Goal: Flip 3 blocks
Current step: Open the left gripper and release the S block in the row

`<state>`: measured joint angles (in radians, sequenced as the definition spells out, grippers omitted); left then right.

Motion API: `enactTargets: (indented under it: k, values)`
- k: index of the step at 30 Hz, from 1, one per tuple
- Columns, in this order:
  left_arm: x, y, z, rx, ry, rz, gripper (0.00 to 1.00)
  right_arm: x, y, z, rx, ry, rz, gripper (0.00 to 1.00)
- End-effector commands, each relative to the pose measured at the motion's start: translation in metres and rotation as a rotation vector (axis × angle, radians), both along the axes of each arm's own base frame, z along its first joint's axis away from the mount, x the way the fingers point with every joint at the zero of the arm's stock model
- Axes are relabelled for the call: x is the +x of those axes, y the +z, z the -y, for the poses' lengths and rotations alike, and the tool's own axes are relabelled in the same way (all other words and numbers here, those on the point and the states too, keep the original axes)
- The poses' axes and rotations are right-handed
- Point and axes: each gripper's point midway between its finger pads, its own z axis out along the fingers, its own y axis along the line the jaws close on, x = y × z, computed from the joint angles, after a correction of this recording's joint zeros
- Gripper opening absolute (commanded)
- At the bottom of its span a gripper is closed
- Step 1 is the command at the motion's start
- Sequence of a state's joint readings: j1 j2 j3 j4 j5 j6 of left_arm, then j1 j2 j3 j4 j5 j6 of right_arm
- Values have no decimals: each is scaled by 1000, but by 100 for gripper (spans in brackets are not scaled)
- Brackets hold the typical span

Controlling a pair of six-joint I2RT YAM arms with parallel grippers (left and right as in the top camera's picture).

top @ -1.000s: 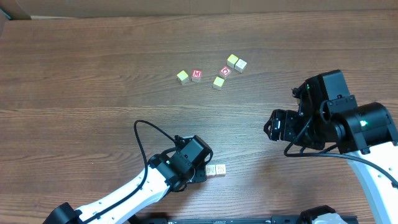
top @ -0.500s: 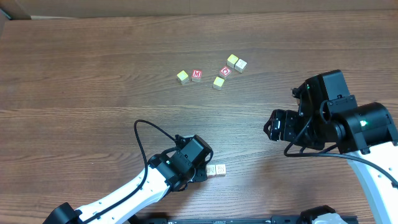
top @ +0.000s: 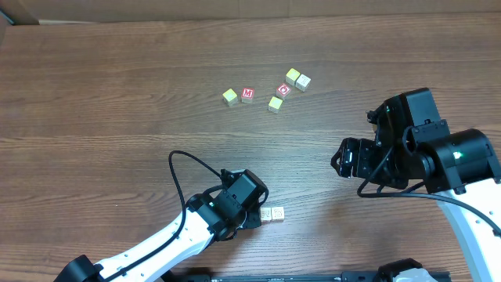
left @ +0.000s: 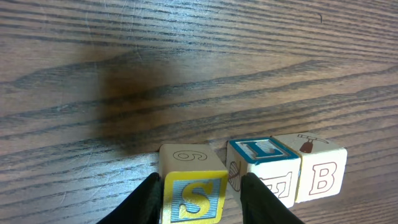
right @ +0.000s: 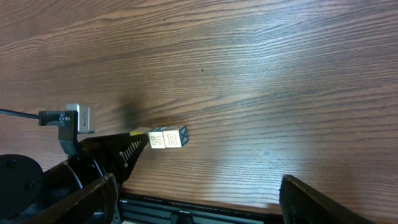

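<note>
Three blocks stand in a row near the table's front edge. The yellow-faced block, lettered S with a 6 on top, sits on the wood between the fingers of my left gripper, which is part open around it. To its right stand the blue-rimmed L block and the whitish B block, touching each other. From overhead the left gripper hides the yellow block; the other two show beside it. My right gripper hangs open and empty over the right side, well away from the row.
A loose cluster of cubes lies at the far middle: red M, red O, and several yellow-green or pale ones. The table's front edge runs just below the row.
</note>
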<state>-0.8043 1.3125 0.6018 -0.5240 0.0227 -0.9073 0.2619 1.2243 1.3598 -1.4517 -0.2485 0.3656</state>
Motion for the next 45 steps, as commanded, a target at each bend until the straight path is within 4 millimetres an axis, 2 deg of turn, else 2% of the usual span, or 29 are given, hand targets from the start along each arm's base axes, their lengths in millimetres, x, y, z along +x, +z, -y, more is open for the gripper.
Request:
enactTargets:
  k: [1,35,43,45]
  values:
    - [0,-3,-1,0,17,-12,34,3,7,-2,11,7,23,84]
    - [3,2,13,-76,25,-10,34,3,7,-2,11,8,22,84]
    - [3,2,13,-73,29,-9,34,3,7,-2,11,8,22,84]
    - [6,1,6,-44,44,3,35,3,7,-2,10,8,22,84]
